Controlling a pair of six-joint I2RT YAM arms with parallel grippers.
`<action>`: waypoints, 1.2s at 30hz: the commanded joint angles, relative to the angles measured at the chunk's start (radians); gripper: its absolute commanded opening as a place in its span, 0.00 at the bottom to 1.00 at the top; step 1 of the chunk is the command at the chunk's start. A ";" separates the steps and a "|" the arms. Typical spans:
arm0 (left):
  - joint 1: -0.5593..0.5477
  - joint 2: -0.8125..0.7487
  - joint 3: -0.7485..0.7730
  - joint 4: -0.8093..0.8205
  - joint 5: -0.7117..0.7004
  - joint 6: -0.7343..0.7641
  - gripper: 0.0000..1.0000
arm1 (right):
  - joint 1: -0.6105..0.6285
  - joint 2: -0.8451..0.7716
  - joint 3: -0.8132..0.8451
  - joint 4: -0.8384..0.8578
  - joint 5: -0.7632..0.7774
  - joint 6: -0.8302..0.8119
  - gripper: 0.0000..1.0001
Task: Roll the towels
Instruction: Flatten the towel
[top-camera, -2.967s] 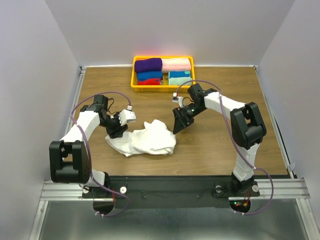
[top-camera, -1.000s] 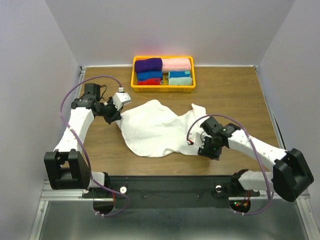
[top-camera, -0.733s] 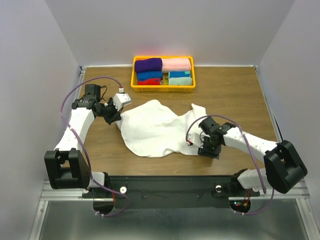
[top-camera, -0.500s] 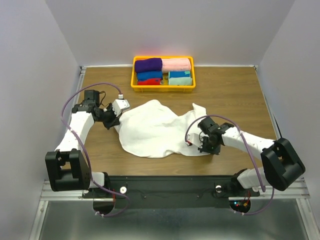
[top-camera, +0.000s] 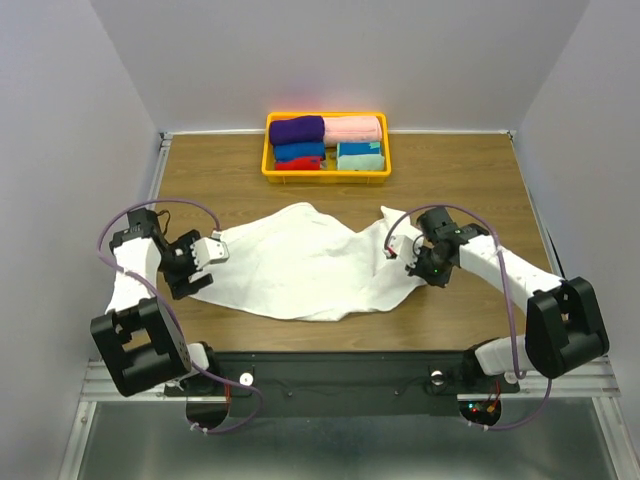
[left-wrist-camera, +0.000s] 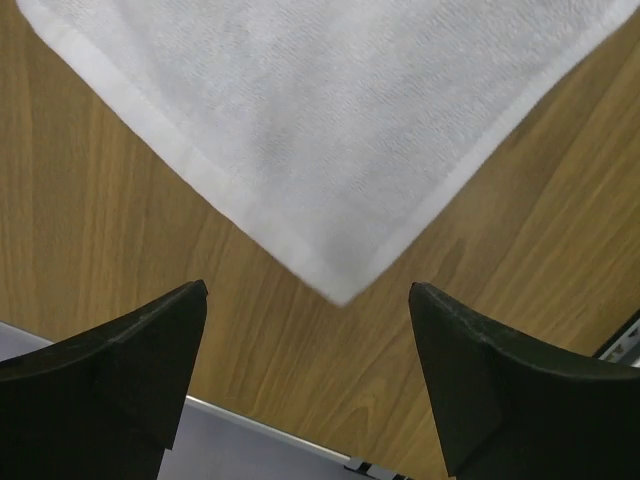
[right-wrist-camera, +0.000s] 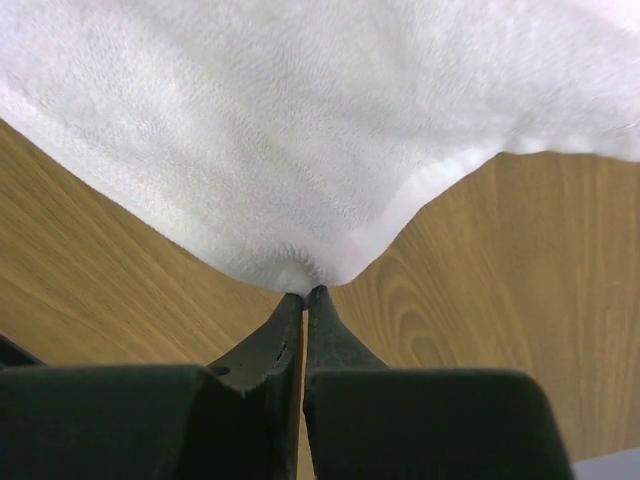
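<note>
the white towel (top-camera: 300, 270) lies spread on the surface (top-camera: 450, 180). over its left corner the left gripper (left-wrist-camera: 305, 300) hangs wide open; at its right edge the right gripper (right-wrist-camera: 304, 300) pinches the cloth. beyond the towel sits a yellow tray (top-camera: 266, 150) of rolled towels (top-camera: 297, 130).

One white towel (top-camera: 300, 270) outspread on the wooden table (top-camera: 460, 190), yellow bin (top-camera: 267, 150) of rolled towels (top-camera: 297, 130) beyond.
</note>
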 joint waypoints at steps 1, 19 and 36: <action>0.015 -0.021 0.074 -0.166 0.009 0.214 0.94 | 0.000 0.004 0.069 -0.068 -0.059 -0.005 0.01; -0.059 0.066 -0.040 -0.070 -0.206 0.452 0.73 | -0.015 0.039 0.100 -0.086 -0.061 0.027 0.01; -0.094 0.354 -0.038 0.070 -0.206 0.402 0.25 | -0.055 0.071 0.127 -0.111 -0.054 0.021 0.01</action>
